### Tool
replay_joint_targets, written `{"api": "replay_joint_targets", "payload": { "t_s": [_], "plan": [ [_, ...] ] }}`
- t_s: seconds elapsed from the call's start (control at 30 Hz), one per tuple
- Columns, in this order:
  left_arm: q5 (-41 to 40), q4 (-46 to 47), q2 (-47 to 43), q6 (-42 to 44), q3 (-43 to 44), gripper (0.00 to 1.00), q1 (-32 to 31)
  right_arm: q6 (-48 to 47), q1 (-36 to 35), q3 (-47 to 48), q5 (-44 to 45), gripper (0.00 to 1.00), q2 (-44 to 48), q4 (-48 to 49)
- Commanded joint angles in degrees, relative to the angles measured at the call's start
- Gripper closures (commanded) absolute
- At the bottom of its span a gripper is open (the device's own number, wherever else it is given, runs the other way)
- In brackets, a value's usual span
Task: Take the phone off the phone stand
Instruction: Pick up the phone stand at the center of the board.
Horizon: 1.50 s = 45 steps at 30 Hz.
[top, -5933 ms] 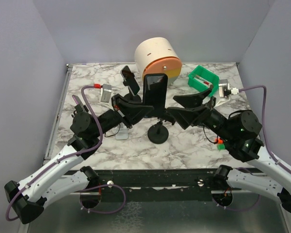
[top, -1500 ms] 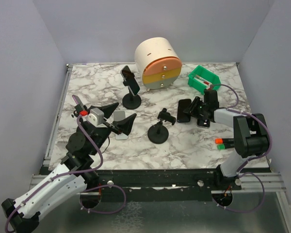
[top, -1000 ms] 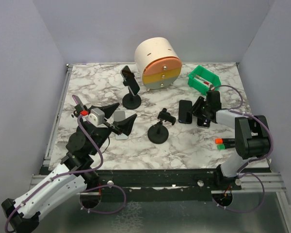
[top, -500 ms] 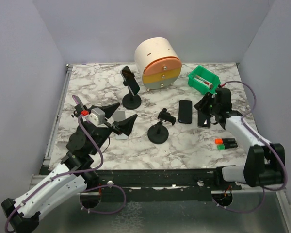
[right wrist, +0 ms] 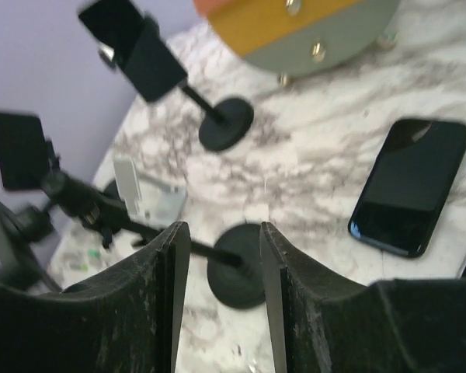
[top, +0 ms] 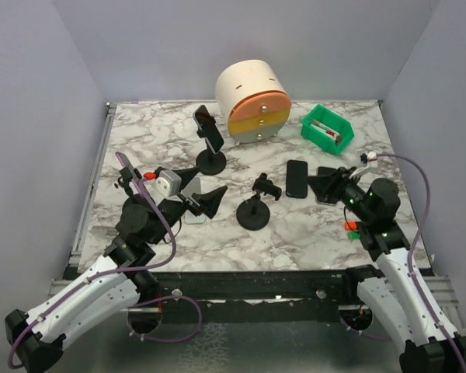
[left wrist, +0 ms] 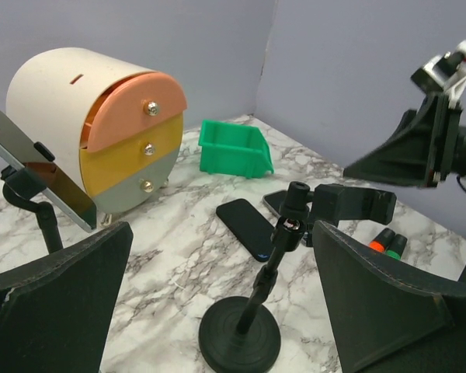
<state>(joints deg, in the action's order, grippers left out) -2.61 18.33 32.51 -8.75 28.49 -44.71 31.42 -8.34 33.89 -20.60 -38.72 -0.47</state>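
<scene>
1. Now draws the right hand (top: 320, 183) back toward its own base, off the phone (top: 297, 178); fingers parted, nothing between them.
2. Leaves the phone lying flat on the marble surface (top: 295, 233), just right of the phone stand (top: 256, 203) and apart from it.
3. Shows the clamp (top: 266, 186) at the top of that stand bare, which a few seconds ago carried the phone upright between both arms.
4. Holds the left hand (top: 208, 179) spread wide on the stand's left side, gripping nothing and touching neither the stand nor the phone.
5. Reads as a finished job: phone out of the clamp, let go, resting on its own. Probably calls for nothing more than both arms backing off without nudging the stand's base.
6. Passes over the second stand (top: 210, 140) near the drawer unit (top: 252, 101), which has its own phone clipped in, unchanged across the views.
</scene>
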Motion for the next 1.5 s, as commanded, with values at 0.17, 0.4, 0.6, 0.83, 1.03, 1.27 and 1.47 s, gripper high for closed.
{"api": "replay_joint_targets", "payload": {
  "t_s": [0.17,0.4,0.6,0.83,1.03,1.27,1.47],
  "plan": [
    [-2.3,-0.3,-0.2,1.1,1.5,0.01,0.0,-7.0,-10.8,-16.7,-1.3,0.53,9.0,12.4],
    [0.5,-1.3,0.6,2.5,1.5,0.01,-0.1,-6.1,-19.5,-22.9,6.9,0.51,0.4,26.2],
    [10.7,-3.4,5.5,4.8,1.4,0.01,-1.8,-7.9,-20.6,-24.1,6.9,0.5,-0.1,33.4],
    [8.4,-2.9,1.9,6.0,3.9,0.01,-2.7,-6.0,-22.8,-26.5,1.0,0.5,-12.9,54.3],
    [6.4,-10.8,-1.1,7.7,10.0,0.01,-2.7,-10.5,-29.3,-22.0,6.4,0.47,-22.4,59.5],
    [5.2,-15.2,-5.5,8.3,11.5,0.01,-2.7,-9.7,-29.9,-22.0,11.3,0.41,-28.7,68.5],
    [4.7,-16.4,-7.2,8.5,11.0,0.01,-2.7,-8.7,-30.1,-19.9,10.4,0.42,-34.5,73.6]
  ]
}}
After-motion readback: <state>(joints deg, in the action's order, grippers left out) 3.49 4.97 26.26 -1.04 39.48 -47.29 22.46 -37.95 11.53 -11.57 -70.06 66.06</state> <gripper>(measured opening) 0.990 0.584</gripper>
